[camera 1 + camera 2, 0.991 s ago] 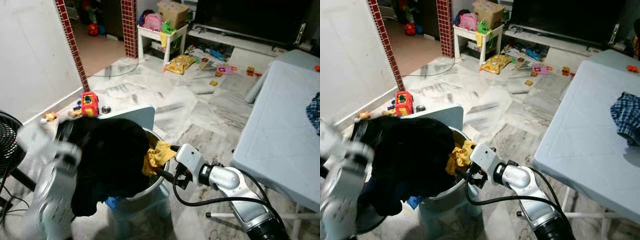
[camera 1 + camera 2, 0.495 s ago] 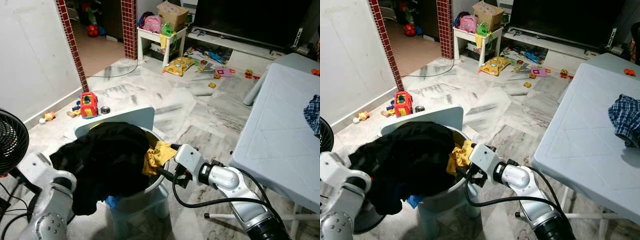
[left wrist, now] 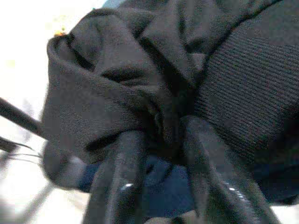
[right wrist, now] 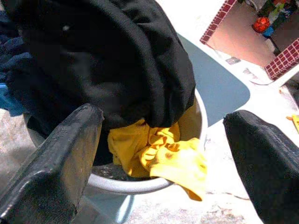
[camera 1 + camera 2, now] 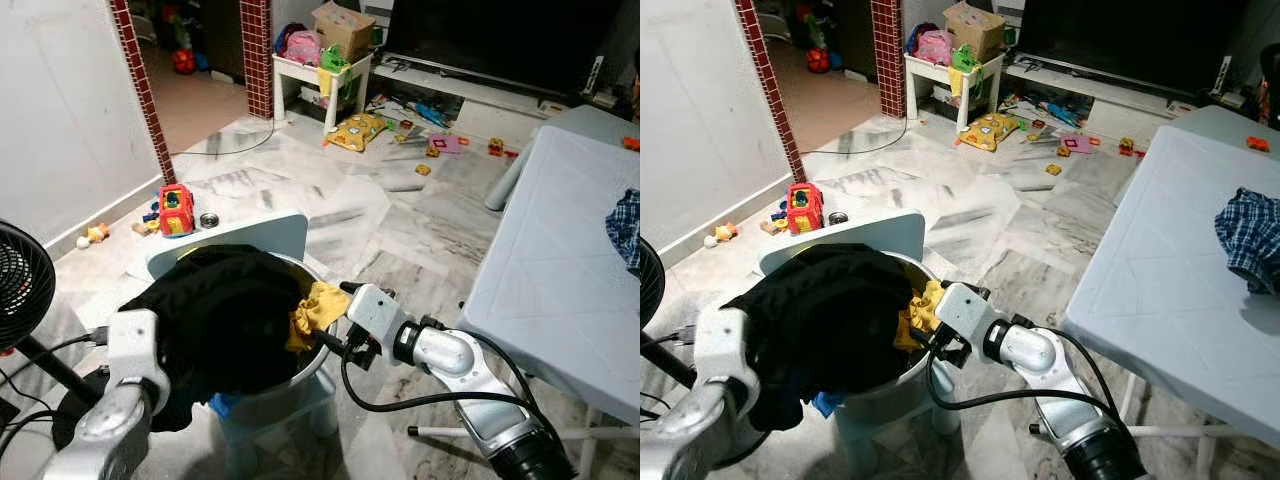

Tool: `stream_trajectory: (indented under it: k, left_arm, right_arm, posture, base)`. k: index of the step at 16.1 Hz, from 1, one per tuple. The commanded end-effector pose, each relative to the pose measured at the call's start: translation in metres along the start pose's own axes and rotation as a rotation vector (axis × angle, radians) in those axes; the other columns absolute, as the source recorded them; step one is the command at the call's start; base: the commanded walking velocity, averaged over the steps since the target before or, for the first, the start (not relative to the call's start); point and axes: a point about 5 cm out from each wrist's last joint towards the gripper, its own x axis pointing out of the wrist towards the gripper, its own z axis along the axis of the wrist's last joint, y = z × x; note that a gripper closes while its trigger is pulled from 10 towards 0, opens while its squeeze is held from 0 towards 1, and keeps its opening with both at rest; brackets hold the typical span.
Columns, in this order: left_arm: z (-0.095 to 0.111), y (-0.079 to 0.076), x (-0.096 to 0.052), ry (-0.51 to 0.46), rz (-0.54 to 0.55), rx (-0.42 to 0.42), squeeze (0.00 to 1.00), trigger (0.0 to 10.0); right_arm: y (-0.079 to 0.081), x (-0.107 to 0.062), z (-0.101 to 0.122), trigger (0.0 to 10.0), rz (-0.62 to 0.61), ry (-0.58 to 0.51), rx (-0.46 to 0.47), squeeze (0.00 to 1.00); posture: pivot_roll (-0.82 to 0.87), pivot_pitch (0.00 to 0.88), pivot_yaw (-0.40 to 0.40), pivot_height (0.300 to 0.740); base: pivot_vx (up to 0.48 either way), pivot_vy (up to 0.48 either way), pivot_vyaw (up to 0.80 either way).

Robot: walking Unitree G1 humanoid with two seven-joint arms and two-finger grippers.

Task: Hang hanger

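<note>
Left hand (image 3: 159, 154) pinching black garment (image 5: 225, 310) on basin's left; right hand (image 4: 163, 140) gaping empty, hovering at basin's (image 5: 902, 380) right rim; no hanger visible.

Head stereo pair looks forward and down from above a metal basin (image 5: 318, 368) heaped with clothes, floor and toys far beyond, pale table (image 5: 1160, 300) on the right. Right eye sits slightly to the right: shows more of the table and the blue checked cloth (image 5: 1250, 238) on it. Both eyes share basin, chair back (image 5: 250, 232), both arms

Left wrist camera sits very close, looking along its two fingers (image 3: 117, 186) into black garment (image 3: 154, 79); folds blurred

Right wrist camera looks from near the basin rim (image 4: 140, 184), between spread fingers (image 4: 56, 163), across yellow cloth (image 4: 163, 154) and the black garment toward the brick pillar (image 4: 224, 21); shares the basin with the head views
</note>
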Motion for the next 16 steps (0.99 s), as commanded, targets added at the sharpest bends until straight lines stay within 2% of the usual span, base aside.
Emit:
stream_trajectory:
  k: [1, 3, 4, 6, 10, 11, 15, 16]
  left_arm:
    - [0.001, -0.003, -0.002, -0.018, -0.018, 0.065, 1.00, 10.0]
    - [0.002, 0.000, -0.004, -0.034, -0.004, 0.056, 1.00, 10.0]
    - [0.008, 0.004, -0.006, -0.095, 0.056, 0.047, 1.00, 10.0]
    - [0.012, 0.006, -0.009, -0.138, 0.083, 0.075, 1.00, 10.0]
    - [0.009, 0.003, -0.015, -0.137, 0.023, 0.234, 1.00, 10.0]
    - [0.010, 0.006, -0.021, -0.176, 0.026, 0.347, 1.00, 10.0]
    - [0.007, 0.003, -0.033, -0.262, 0.025, 0.415, 1.00, 10.0]
    - [0.006, 0.003, -0.034, -0.268, 0.040, 0.410, 1.00, 10.0]
  right_arm:
    - [-0.005, 0.000, 0.000, 10.0, -0.011, 0.005, -0.013, 0.00]
    - [-0.005, 0.001, 0.000, 10.0, -0.015, 0.002, -0.016, 0.00]
    - [-0.005, 0.001, 0.000, 10.0, -0.016, 0.000, -0.018, 0.00]
    - [-0.005, 0.002, 0.000, 10.0, -0.017, 0.000, -0.030, 0.00]
    - [-0.008, 0.002, 0.000, 10.0, -0.022, -0.001, -0.039, 0.00]
    - [-0.009, 0.002, 0.000, 10.0, -0.024, -0.001, -0.040, 0.00]
    - [-0.008, 0.005, 0.001, 10.0, -0.019, -0.007, -0.051, 0.00]
    - [-0.008, 0.005, 0.001, 10.0, -0.020, -0.007, -0.052, 0.00]
  posture:
    - [-0.05, 0.014, -0.031, 0.740]
    - [-0.05, 0.013, -0.030, 0.740]
    - [-0.05, 0.013, -0.029, 0.740]
    - [-0.05, 0.012, -0.031, 0.740]
    - [-0.05, 0.012, -0.034, 0.740]
    - [-0.04, 0.012, -0.038, 0.740]
    - [-0.03, 0.010, -0.035, 0.740]
    - [-0.03, 0.009, -0.035, 0.740]
  base:
    - [0.000, 0.000, 0.00]
    - [0.000, 0.000, 0.00]
    - [0.000, 0.000, 0.00]
    - [0.000, 0.000, 0.00]
    - [0.000, 0.000, 0.00]
    - [0.000, 0.000, 0.00]
    - [0.000, 0.000, 0.00]
    - [0.000, 0.000, 0.00]
